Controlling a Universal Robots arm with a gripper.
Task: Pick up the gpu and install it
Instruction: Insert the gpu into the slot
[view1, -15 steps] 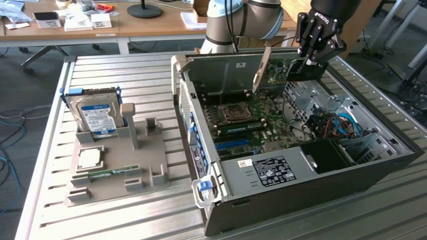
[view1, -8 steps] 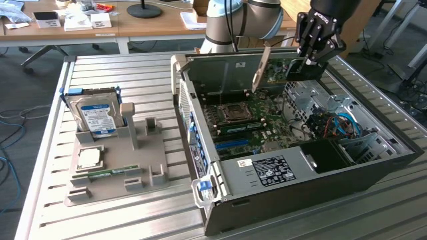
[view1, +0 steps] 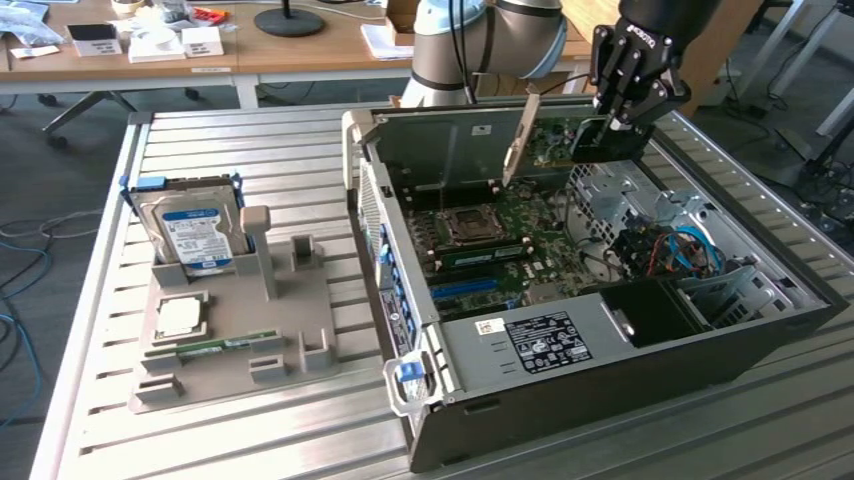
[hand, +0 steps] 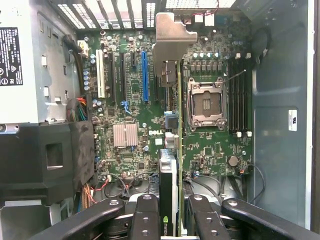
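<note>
The gpu (hand: 167, 175) is pinched in the gripper (hand: 174, 217) and held edge-on above the motherboard (hand: 215, 150) — long axis parallel to the blue slot (hand: 145, 75) just beside it.

gpu (view1: 563, 140) apparently above motherboard (view1: 514, 245), inside case (view1: 601, 400)

You have one gpu (hand: 167, 180), one gripper (hand: 173, 220) and one open computer case (view1: 601, 400) with one motherboard (hand: 130, 100) and one empty processor socket (hand: 206, 106). On one grey stand (view1: 300, 310) you count one hard drive (view1: 194, 235), one processor chip (view1: 180, 315) and one memory stick (view1: 220, 347).
</note>
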